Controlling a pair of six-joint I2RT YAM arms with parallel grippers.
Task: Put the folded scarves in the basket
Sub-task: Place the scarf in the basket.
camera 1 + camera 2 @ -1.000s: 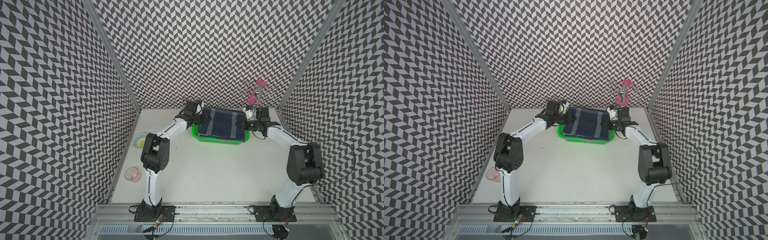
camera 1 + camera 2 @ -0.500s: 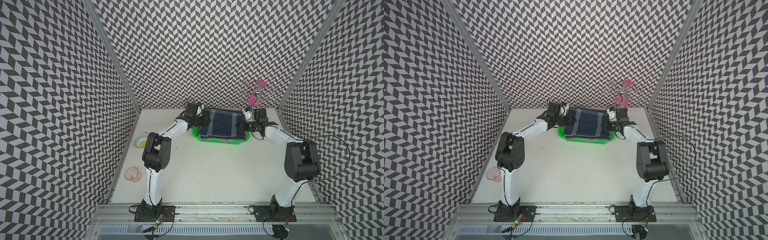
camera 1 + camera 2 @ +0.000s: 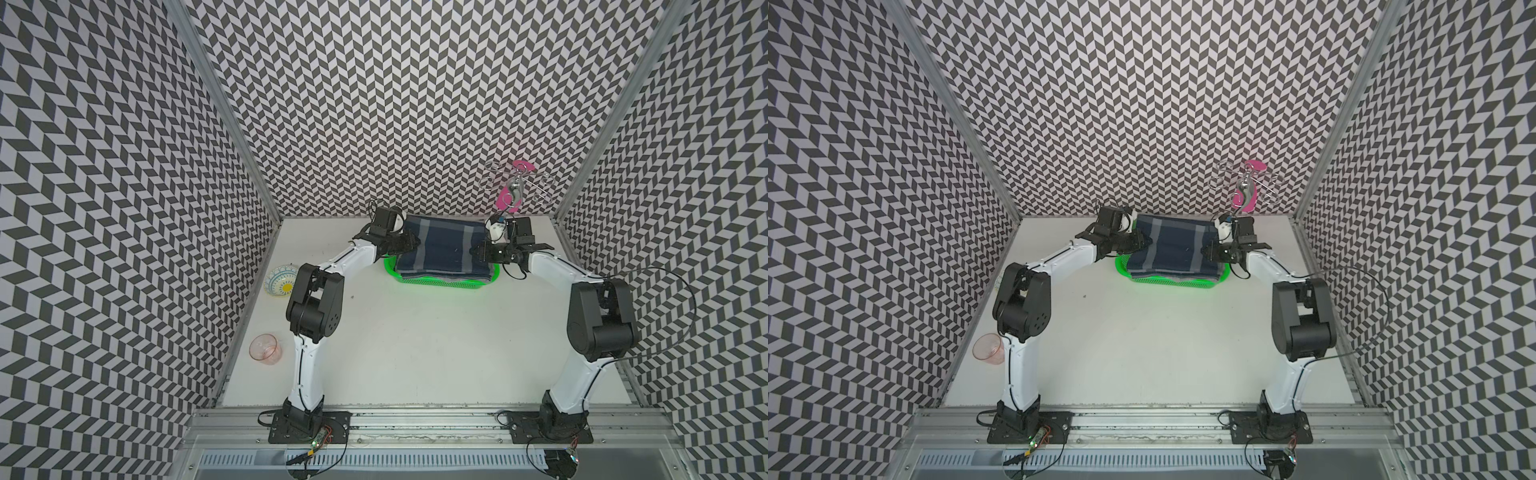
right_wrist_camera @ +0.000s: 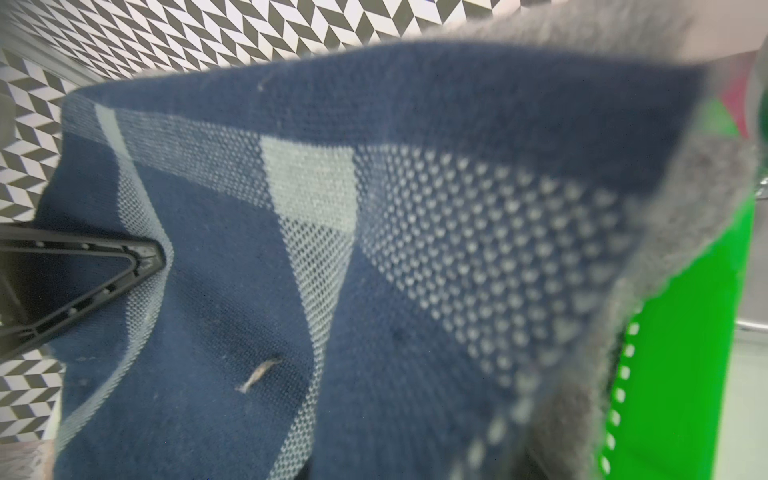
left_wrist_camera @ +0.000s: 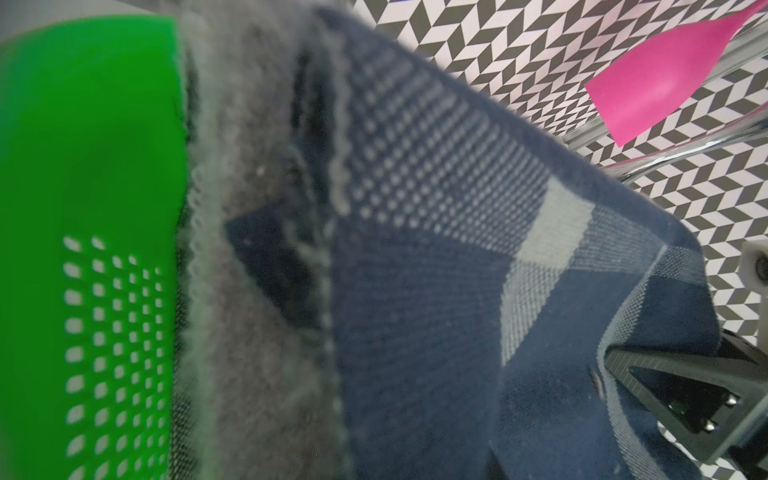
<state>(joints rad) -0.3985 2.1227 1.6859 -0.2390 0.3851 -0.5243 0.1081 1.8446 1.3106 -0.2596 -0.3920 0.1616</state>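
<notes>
No writing, label, brand, number or sign can be read in any view. The small circuit board [image 3: 318, 439] at the foot of the left arm, at about seven o'clock in both top views, is too small for any print on it to be made out. The bowl [image 3: 281, 281] at about nine o'clock in a top view carries a painted pattern only.
</notes>
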